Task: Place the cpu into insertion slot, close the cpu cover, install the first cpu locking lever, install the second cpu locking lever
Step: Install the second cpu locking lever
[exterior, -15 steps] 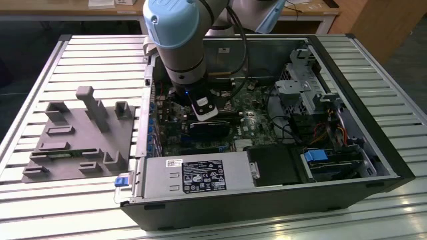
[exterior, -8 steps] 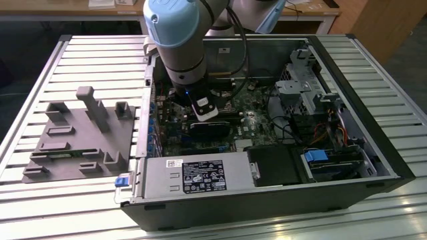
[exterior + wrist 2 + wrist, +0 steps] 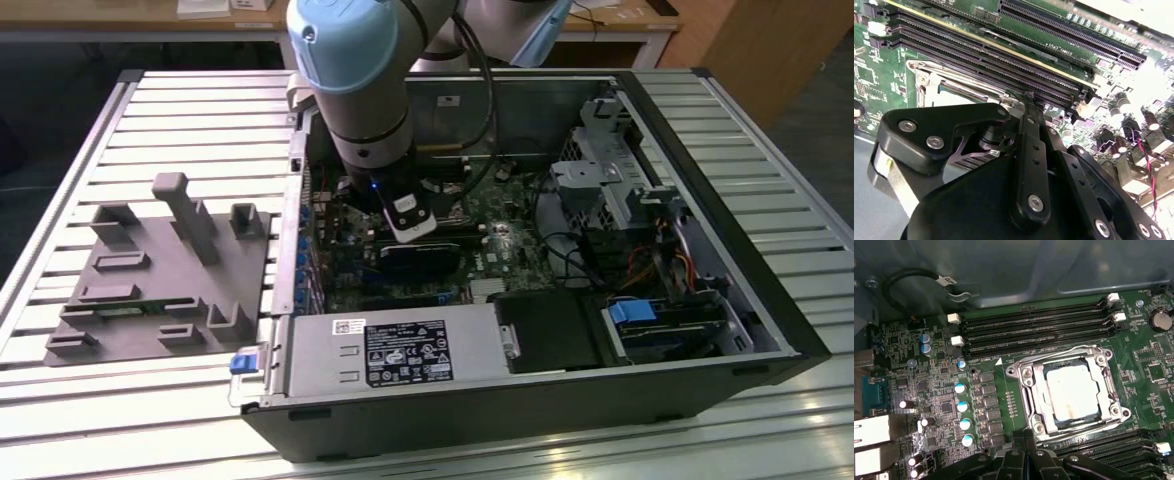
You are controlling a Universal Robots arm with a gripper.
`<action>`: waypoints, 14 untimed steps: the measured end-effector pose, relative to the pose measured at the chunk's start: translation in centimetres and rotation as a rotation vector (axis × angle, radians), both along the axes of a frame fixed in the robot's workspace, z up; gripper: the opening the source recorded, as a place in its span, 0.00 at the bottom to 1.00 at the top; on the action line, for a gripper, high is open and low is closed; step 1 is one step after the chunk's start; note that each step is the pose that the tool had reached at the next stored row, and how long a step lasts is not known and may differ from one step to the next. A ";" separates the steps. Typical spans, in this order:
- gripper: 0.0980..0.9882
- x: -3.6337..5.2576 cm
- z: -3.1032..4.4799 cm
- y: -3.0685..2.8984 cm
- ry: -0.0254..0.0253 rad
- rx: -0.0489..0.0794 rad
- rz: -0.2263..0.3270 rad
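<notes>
So your cpu point(image 3: 1072, 392) already sits in the insertion slot point(image 3: 1030, 390) with the cpu cover point(image 3: 1040, 371) down near the motherboard's point(image 3: 939, 385) memory-slot edge, and the gripper point(image 3: 1026, 452), fingers pressed together on nothing, should probably push the lever slowly sideways.

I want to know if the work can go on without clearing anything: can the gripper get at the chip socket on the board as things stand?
Probably yes. The gripper hangs right beside the socket, the chip sits in it, and nothing lies between them.
</notes>
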State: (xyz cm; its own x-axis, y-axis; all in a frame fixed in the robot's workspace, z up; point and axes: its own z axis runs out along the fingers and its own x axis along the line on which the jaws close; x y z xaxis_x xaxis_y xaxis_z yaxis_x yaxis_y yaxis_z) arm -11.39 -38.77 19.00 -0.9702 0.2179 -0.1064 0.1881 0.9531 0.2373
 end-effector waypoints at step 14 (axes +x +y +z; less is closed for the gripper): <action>0.00 0.00 1.15 0.00 -0.0001 -0.001 0.000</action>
